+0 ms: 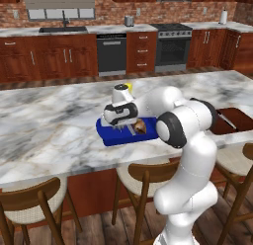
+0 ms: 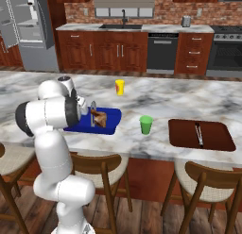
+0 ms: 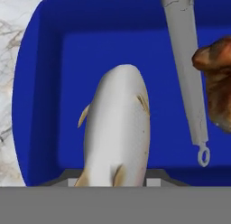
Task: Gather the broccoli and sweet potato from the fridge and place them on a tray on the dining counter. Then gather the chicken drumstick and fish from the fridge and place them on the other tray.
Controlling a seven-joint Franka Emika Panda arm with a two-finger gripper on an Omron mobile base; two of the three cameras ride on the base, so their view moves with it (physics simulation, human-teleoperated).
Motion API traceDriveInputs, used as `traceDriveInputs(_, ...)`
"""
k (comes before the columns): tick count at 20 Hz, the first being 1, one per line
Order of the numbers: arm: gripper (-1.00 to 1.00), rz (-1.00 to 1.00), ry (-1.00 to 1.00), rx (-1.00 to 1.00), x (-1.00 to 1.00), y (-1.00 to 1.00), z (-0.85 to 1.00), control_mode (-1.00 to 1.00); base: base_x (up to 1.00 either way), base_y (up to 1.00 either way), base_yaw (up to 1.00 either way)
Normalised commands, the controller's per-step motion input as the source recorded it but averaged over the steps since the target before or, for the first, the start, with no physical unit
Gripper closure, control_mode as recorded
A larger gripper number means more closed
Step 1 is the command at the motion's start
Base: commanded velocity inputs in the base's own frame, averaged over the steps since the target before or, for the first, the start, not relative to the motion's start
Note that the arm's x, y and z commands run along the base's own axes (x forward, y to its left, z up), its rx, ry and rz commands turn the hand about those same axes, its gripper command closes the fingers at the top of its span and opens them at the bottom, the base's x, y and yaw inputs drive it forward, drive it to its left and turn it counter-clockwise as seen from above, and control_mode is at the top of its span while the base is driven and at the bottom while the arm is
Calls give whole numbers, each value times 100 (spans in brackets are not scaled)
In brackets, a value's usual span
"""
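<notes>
- Hand view: the fish (image 3: pixel 118 128) hangs nose-down over the blue tray (image 3: pixel 40 83), the gripper's (image 1: pixel 123 126) jaws clamped round its middle.
- To its right in the tray lie a grey utensil (image 3: pixel 186 69) and the browned chicken drumstick (image 3: pixel 215 87).
- The fish looks smooth, likely slippery and a bit floppy; a mid-body hold steadies it better.
- The marble dining counter (image 2: pixel 156 101) is hard and flat; a green cup (image 2: pixel 146 125) and brown tray (image 2: pixel 201 135) sit further right.

This is a home kitchen: behind the long grey-white marble counter (image 1: pixel 49 120) stand red-brown wooden cabinets (image 1: pixel 49 56), a black dishwasher (image 1: pixel 111 54) and a steel oven (image 1: pixel 173 46).
</notes>
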Motion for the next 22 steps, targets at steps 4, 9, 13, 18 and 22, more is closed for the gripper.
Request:
traceDriveInputs(4,100,-1,0,0,13,4,-21,-100,0,0,0)
traceDriveInputs(9,100,0,0,0,23,0,-27,-100,0,0,0)
traceDriveInputs(13,100,0,0,0,26,2,-20,-100,0,0,0)
traceDriveInputs(18,100,0,0,0,26,10,-11,-100,0,0,0)
traceDriveInputs(22,100,0,0,0,29,11,-8,-100,0,0,0)
